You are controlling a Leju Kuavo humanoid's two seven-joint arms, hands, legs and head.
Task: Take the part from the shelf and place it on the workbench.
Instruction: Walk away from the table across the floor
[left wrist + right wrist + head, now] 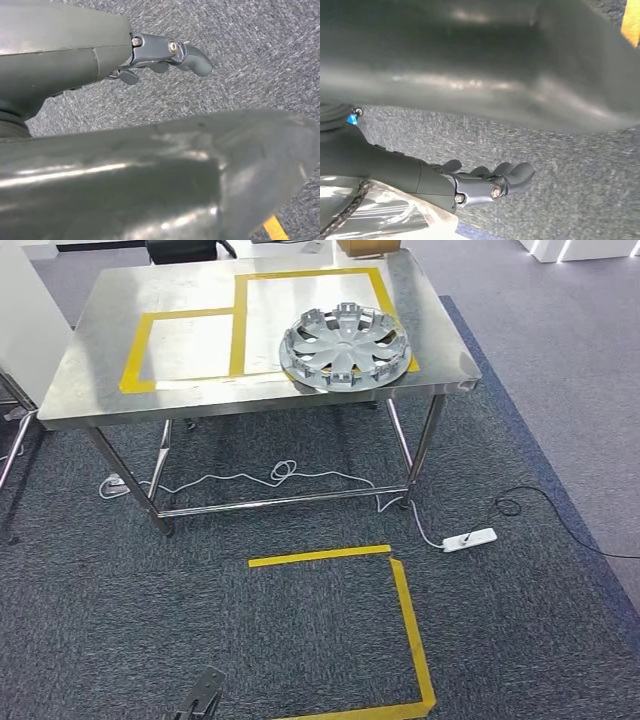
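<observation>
The silver hubcap [345,345] lies flat on the steel workbench [90,380], by its front right edge. Both arms hang over carpet, left hand [166,57] and right hand [490,182] loosely spread, holding nothing, well short of it.

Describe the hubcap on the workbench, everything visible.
The hubcap is a round silver-grey wheel cover, plastic by its look, with curved spokes around a central hub and clip tabs along its rim. It lies flat on the steel workbench near the front right corner, overlapping the yellow tape outline. Nothing else touches it.
</observation>
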